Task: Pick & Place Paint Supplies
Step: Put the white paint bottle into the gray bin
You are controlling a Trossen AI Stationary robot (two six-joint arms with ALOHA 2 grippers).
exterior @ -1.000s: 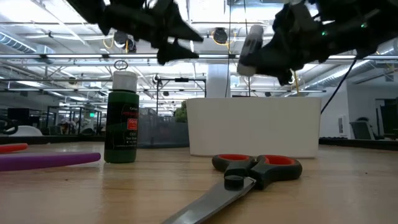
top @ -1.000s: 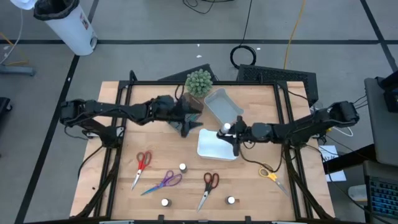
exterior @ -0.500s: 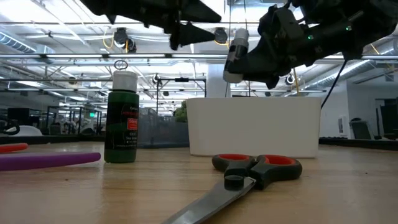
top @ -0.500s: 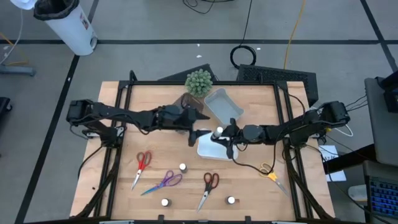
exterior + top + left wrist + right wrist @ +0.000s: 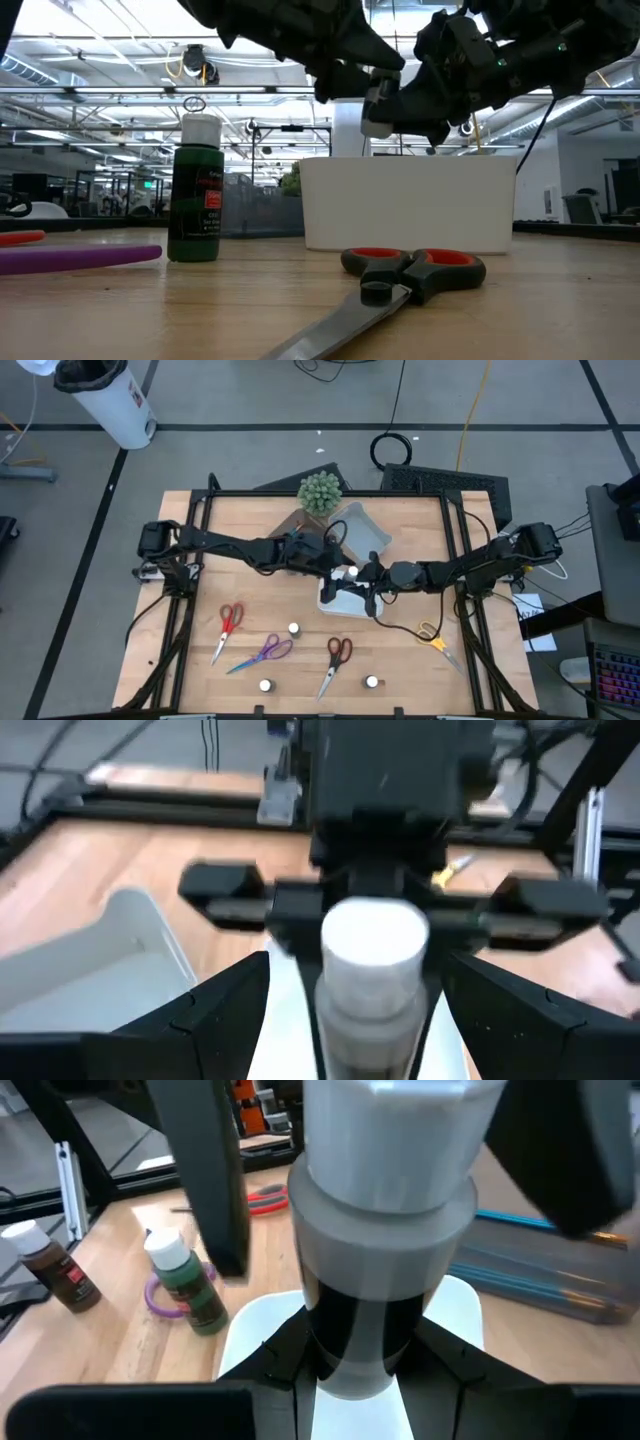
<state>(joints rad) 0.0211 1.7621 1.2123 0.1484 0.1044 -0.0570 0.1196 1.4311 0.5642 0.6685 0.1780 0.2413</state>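
A small grey bottle with a white cap (image 5: 385, 1230) hangs in the air above the white tray (image 5: 345, 602), and my right gripper (image 5: 366, 576) is shut on it. The cap (image 5: 373, 935) points up. My left gripper (image 5: 338, 567) reaches in from the left, open, with one finger on each side of the cap (image 5: 378, 100) and a gap showing on both sides. On the near half of the table lie red scissors (image 5: 230, 622), purple scissors (image 5: 266, 651), dark red-handled scissors (image 5: 336, 658), yellow scissors (image 5: 432, 637) and three upright bottles (image 5: 294, 629). My right gripper pinches the bottle's grey body (image 5: 350, 1342) between its two fingers (image 5: 285, 1355), below the cap. The fingers come about level from the table's right and lie across the bottle. The bottle is lifted clear above the white tray, held roughly upright with its cap on top.
A pale blue-grey tray (image 5: 357, 530) sits behind the white tray. The green plant (image 5: 320, 491) stands at the far edge by a brown tray (image 5: 303, 523). A green bottle (image 5: 195, 190) and the dark scissors (image 5: 410, 275) stand close to the low camera.
My left gripper has travelled toward the table's right, up to the held bottle, and its open fingers now flank the cap. My right gripper first carried the bottle a little to the left, then kept still.
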